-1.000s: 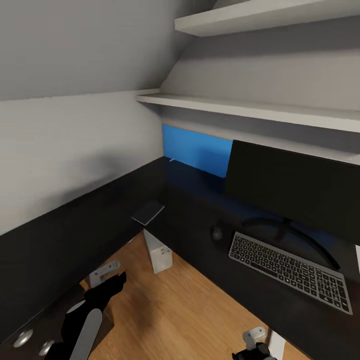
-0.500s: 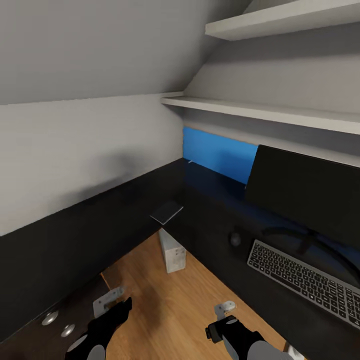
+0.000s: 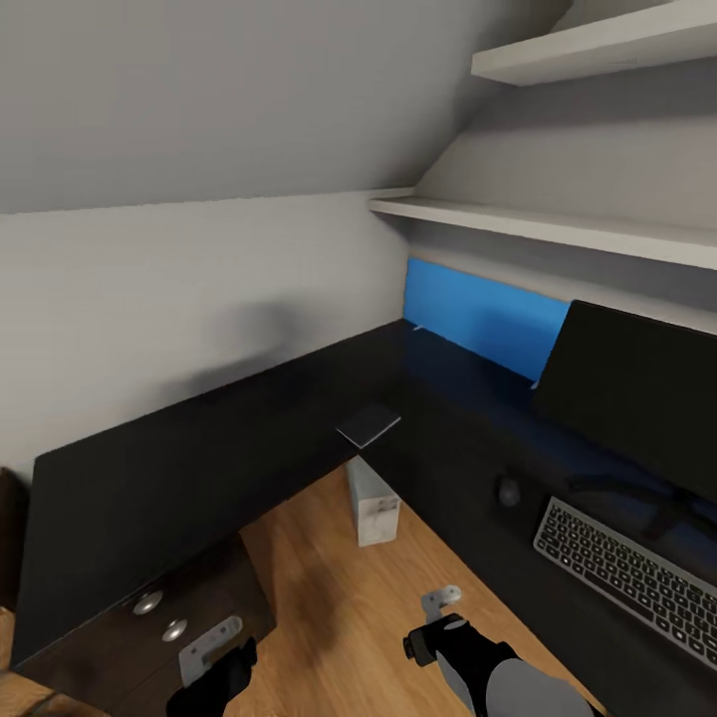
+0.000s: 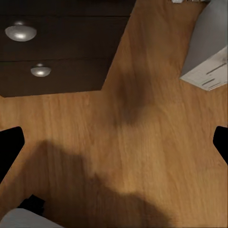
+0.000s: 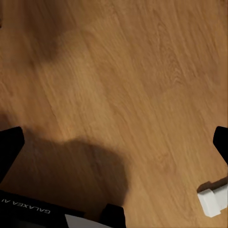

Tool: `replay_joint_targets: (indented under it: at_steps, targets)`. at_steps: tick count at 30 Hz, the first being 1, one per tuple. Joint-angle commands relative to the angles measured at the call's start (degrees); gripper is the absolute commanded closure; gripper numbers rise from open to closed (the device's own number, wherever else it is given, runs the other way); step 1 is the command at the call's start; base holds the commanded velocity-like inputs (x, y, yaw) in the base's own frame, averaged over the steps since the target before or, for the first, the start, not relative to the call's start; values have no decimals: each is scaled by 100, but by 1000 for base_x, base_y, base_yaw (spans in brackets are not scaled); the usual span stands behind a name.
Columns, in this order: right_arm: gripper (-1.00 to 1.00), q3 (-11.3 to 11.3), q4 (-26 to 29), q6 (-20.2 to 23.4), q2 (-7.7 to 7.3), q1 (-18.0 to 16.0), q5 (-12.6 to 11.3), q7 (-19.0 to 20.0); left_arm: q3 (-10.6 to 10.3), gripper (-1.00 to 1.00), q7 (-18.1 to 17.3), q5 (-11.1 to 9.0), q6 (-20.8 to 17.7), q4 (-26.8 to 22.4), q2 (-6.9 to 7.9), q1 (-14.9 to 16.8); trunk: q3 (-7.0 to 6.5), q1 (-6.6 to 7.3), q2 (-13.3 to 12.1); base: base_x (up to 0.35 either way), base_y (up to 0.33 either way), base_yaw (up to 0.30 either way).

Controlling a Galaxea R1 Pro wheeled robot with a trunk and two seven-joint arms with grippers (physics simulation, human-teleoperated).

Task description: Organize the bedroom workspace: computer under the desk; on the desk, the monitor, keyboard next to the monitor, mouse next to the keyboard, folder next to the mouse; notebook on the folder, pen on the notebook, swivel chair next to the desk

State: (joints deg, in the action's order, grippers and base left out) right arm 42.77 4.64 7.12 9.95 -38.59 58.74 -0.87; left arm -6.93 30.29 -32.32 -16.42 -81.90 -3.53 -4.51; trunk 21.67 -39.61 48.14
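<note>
Both grippers hang low over the wood floor [image 3: 329, 597], carrying nothing. In the left wrist view the left gripper [image 4: 114, 142] has its fingertips at opposite edges of the frame, so it is spread wide above bare boards, near a dark drawer unit [image 4: 57, 47] with two round knobs. The right gripper [image 5: 114, 142] is just as wide over the floor. Tucked down like this, the arms look stowed for driving, not reaching.

Further out, the black L-shaped desk [image 3: 199, 448] wraps the corner. The monitor [image 3: 637, 388] stands on its right wing with the keyboard [image 3: 627, 578] just in front and the mouse [image 3: 509, 490] just beside the keyboard's far end, so those pieces seem already set. A small dark flat item [image 3: 369, 424] lies at the desk's inner corner; I cannot tell what it is. A pale box [image 3: 372, 503], likely the computer, stands on the floor below that corner.
</note>
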Motion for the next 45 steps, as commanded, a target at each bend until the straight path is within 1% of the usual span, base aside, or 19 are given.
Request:
replay_joint_targets:
  at_steps: [1,5,14,17,21,23,24,28,31,32,34,36,37,39,40,45]
  targets:
    - [-100,31,-16,23,4,-6,41,-9,-3,-100,35,-39,19,66,2,-1,2,-1,5,-17,-14,259]
    - [-100,30,-216,34,4,-19,45,-33,6,-100,40,-42,123,240,16,-4,-13,-1,5,-116,-97,261]
    - [-100,30,-342,60,4,-106,74,-54,16,-100,99,-43,172,290,-4,-6,-41,-1,5,-182,-139,266]
    - [-100,30,-344,55,4,-132,92,-41,31,-100,101,-50,177,204,-6,-35,-50,-1,5,-44,-30,270]
    - [-100,30,-348,43,4,-145,157,-19,52,-100,100,-54,181,-29,-7,-216,-61,-1,5,-17,-11,271]
    - [-100,30,-348,43,4,-150,242,-9,60,-100,100,-54,184,-137,1,-314,-66,-1,5,-8,-6,271]
    - [-100,30,-349,44,4,-155,556,6,70,-100,100,-51,189,-260,16,-441,-69,-1,5,-3,-2,272]
    - [-100,30,-362,44,4,-155,886,19,75,-100,97,-54,186,-347,30,-521,-80,-1,5,-2,-1,272]
    - [-100,30,-369,44,4,-158,975,24,70,-100,99,-73,165,-382,15,-566,-88,-1,5,-1,0,272]
    - [-100,30,-371,44,4,-180,1009,34,64,-100,102,-149,146,-402,11,-623,-91,-1,5,0,0,273]
    - [-100,30,-370,39,4,-277,1042,72,81,-100,77,-402,155,-417,51,-897,-97,-1,5,0,0,273]
    - [-100,30,-370,25,4,-307,1048,113,115,-100,57,-517,162,-383,111,-1003,-102,-1,5,0,0,273]
    - [-100,30,-371,5,4,-331,1053,150,141,-100,41,-597,167,-338,172,-1071,-105,-1,5,0,0,273]
    - [-100,30,-369,-10,4,-353,1056,175,160,-100,30,-649,169,-245,215,-1115,-111,-1,5,0,0,273]
    - [-100,30,-370,-26,4,-368,1057,191,179,-100,25,-682,171,-103,247,-1138,-113,-1,5,0,0,273]
    - [-100,34,-374,-162,4,-422,1059,210,283,-100,34,-719,173,407,280,-1096,-127,-1,5,0,0,266]
